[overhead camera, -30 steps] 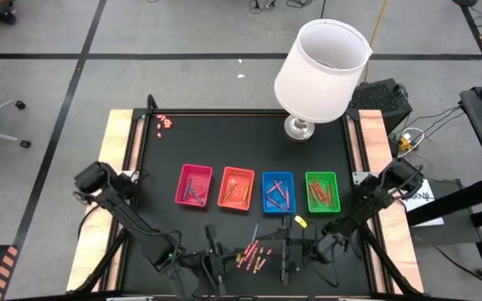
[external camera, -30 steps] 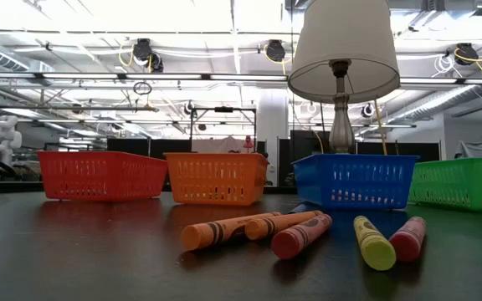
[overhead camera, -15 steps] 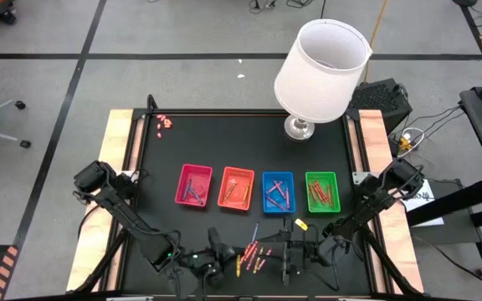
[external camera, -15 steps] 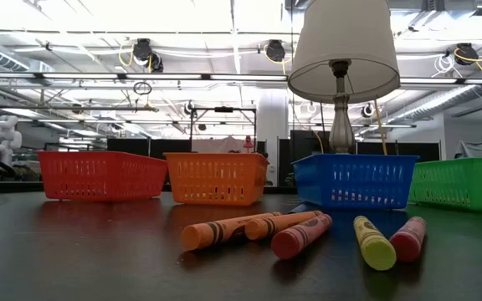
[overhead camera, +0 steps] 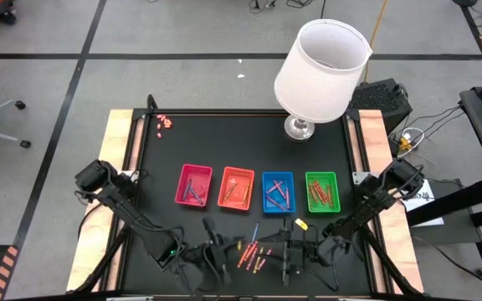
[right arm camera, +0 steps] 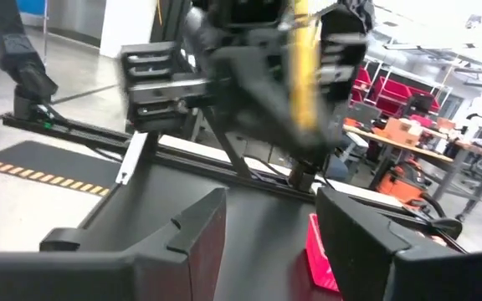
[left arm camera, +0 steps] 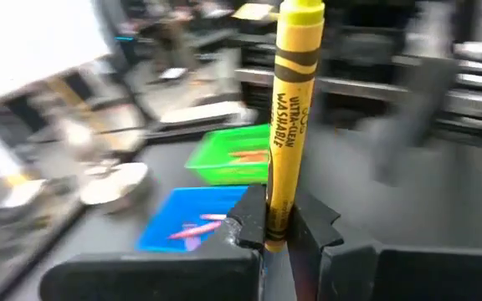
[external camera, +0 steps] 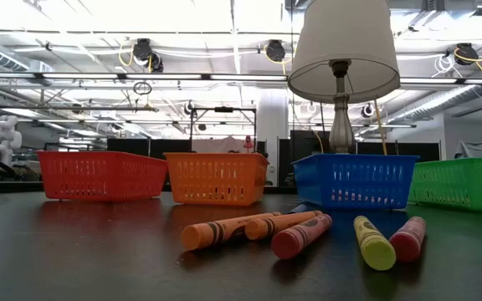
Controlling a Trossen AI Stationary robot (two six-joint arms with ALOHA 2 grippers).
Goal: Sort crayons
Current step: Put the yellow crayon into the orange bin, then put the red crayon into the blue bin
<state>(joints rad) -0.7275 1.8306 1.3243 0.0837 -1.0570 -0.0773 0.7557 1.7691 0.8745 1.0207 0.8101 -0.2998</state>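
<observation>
Several loose crayons [overhead camera: 254, 251] lie in a pile on the black table near its front edge; the low view shows orange [external camera: 224, 230], red [external camera: 301, 235] and yellow [external camera: 375, 242] ones lying flat. My left gripper [overhead camera: 212, 249] is just left of the pile, shut on a yellow crayon [left arm camera: 289, 109]. My right gripper [overhead camera: 287, 255] is just right of the pile, open and empty [right arm camera: 270, 226]. Four trays stand in a row: pink-red [overhead camera: 194, 186], orange [overhead camera: 236, 187], blue [overhead camera: 278, 191] and green [overhead camera: 322, 191], each with crayons inside. My left gripper pinches the yellow crayon near its lower end [left arm camera: 274, 219] between its two fingers. Most of the crayon sticks up past the fingers, about upright, as the right wrist view [right arm camera: 301, 75] also shows. It is lifted clear of the table.
A white-shaded lamp [overhead camera: 320, 63] stands at the far right of the table. A single yellow tag sits on my right arm. Tiny pink-red bits [overhead camera: 166, 123] lie at the far left corner. Bare table lies left of the trays.
My left gripper has shifted a little beside the pile and turned, holding the yellow crayon. The loose crayons in the low view have stayed still.
</observation>
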